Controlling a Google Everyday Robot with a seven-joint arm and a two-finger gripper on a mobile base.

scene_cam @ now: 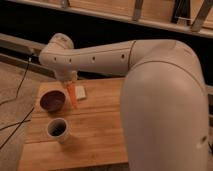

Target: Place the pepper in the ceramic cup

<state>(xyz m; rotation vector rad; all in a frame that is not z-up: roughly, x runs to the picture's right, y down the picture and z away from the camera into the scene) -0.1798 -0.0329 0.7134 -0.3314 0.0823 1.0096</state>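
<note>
Looking through the one camera, you see the hand [71, 85] pinching the pepper [73, 98] upright, tip down for dropping in, above the bench [100, 135] just right of the maroon bowl [52, 100]; the ceramic cup [58, 129] stands nearer, apart.

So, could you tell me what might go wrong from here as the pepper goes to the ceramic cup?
The gripper holds the pepper upright beside the maroon bowl, nearer to it than to the ceramic cup, so an early release would miss the cup. The cup's mouth is narrow and the pepper long; off-centre, it might hit the rim or tip the cup over.
</note>
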